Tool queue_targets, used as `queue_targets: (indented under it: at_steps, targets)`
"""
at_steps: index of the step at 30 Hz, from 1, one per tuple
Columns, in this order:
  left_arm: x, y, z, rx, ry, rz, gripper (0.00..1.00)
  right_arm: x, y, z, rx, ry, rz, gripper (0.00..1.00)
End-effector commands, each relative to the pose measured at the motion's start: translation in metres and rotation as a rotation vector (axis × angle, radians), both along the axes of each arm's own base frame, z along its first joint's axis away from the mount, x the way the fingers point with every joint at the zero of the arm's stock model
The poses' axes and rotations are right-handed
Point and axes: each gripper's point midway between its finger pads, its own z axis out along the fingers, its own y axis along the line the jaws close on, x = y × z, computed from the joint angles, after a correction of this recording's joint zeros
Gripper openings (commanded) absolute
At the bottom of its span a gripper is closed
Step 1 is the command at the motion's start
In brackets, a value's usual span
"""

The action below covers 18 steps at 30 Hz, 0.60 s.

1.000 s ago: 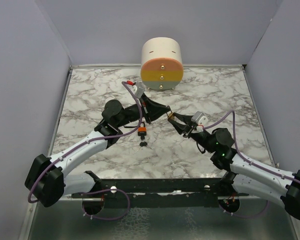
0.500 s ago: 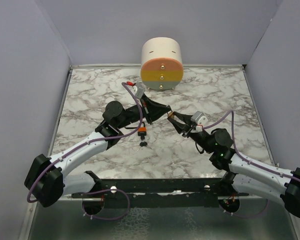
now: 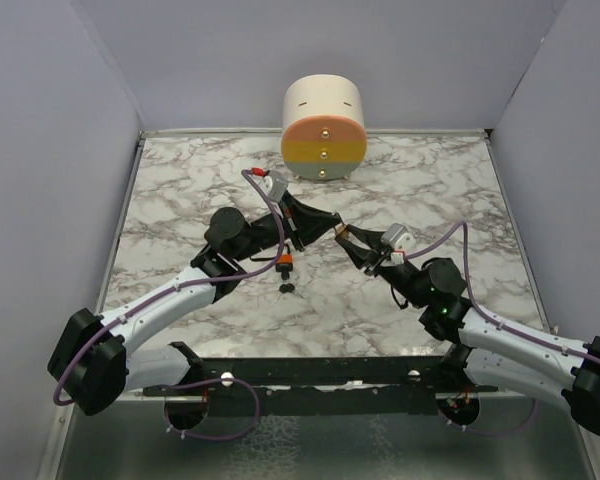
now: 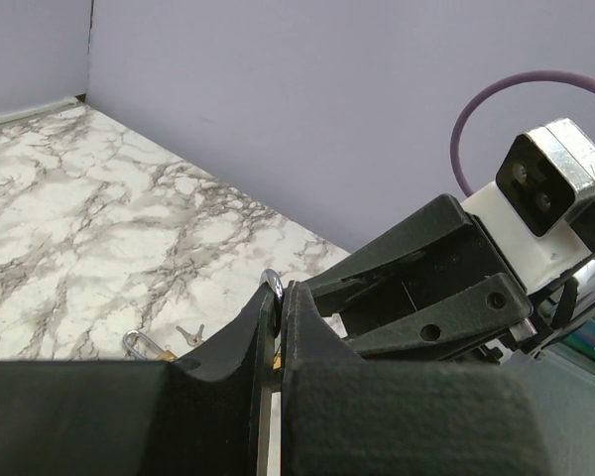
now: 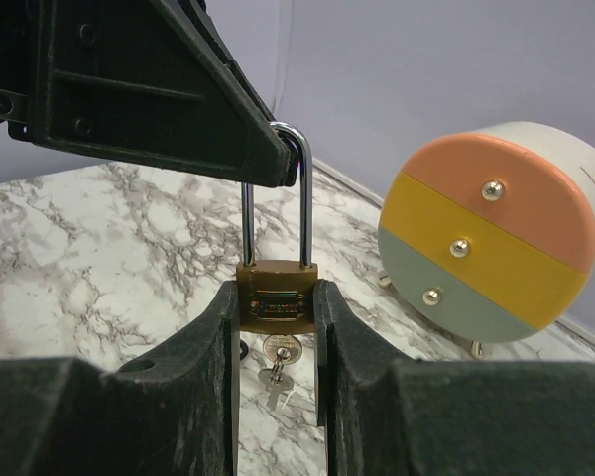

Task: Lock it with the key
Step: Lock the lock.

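A brass padlock [image 5: 277,296] hangs in the air between my two grippers. Its steel shackle [image 5: 276,188] is pinched at the top by my left gripper [image 4: 278,297], which is shut on it. Only a sliver of that shackle [image 4: 272,283] shows in the left wrist view. My right gripper [image 5: 277,297] is shut on the sides of the brass body. A key [image 5: 278,349] sticks out of the lock's underside, with a second key dangling from its ring. In the top view both grippers meet at the padlock [image 3: 338,232] over the table's middle.
A round drawer unit [image 3: 323,125] with orange, yellow and grey-green fronts stands at the back wall, also seen in the right wrist view [image 5: 496,238]. A small orange object [image 3: 285,263] and dark keys [image 3: 288,289] lie on the marble under the left arm. Purple walls enclose the table.
The left arm's wrist and cable have shifted slightly. Both grips on the padlock are unchanged.
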Motion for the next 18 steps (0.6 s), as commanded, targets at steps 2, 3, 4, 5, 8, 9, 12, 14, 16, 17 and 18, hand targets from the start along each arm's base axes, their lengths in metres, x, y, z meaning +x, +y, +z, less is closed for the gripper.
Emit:
queue_targets:
  at_steps: [2, 3, 4, 5, 8, 9, 12, 14, 16, 17, 18]
  targets:
    - [-0.027, -0.013, -0.043, 0.091, 0.100, -0.122, 0.00, -0.010, -0.008, 0.081, 0.186, -0.136, 0.007, 0.01]
    - [-0.028, -0.013, -0.048, 0.099, 0.103, -0.124, 0.00, -0.011, -0.008, 0.085, 0.191, -0.141, 0.012, 0.01]
    - [-0.028, -0.013, -0.052, 0.106, 0.106, -0.125, 0.00, -0.012, -0.007, 0.088, 0.192, -0.144, 0.016, 0.01]
    - [-0.028, -0.013, -0.056, 0.114, 0.108, -0.124, 0.00, -0.013, -0.007, 0.092, 0.196, -0.148, 0.020, 0.01]
    - [-0.027, -0.011, -0.068, 0.141, 0.116, -0.109, 0.00, -0.015, -0.008, 0.101, 0.201, -0.160, 0.028, 0.01]
    - [-0.027, -0.011, -0.071, 0.147, 0.118, -0.107, 0.00, -0.017, -0.008, 0.104, 0.204, -0.165, 0.030, 0.01]
    - [-0.027, -0.011, -0.076, 0.156, 0.123, -0.105, 0.00, -0.017, -0.011, 0.110, 0.212, -0.173, 0.023, 0.01]
    - [-0.029, -0.013, -0.079, 0.160, 0.127, -0.108, 0.00, -0.016, -0.012, 0.112, 0.216, -0.177, 0.014, 0.01]
    - [-0.031, -0.015, -0.082, 0.168, 0.129, -0.114, 0.00, -0.016, -0.013, 0.115, 0.227, -0.186, 0.005, 0.01]
    - [-0.032, -0.016, -0.084, 0.171, 0.130, -0.116, 0.00, -0.015, -0.013, 0.117, 0.231, -0.190, 0.002, 0.01]
    - [-0.034, -0.018, -0.086, 0.177, 0.133, -0.119, 0.00, -0.016, -0.013, 0.119, 0.236, -0.196, 0.001, 0.01]
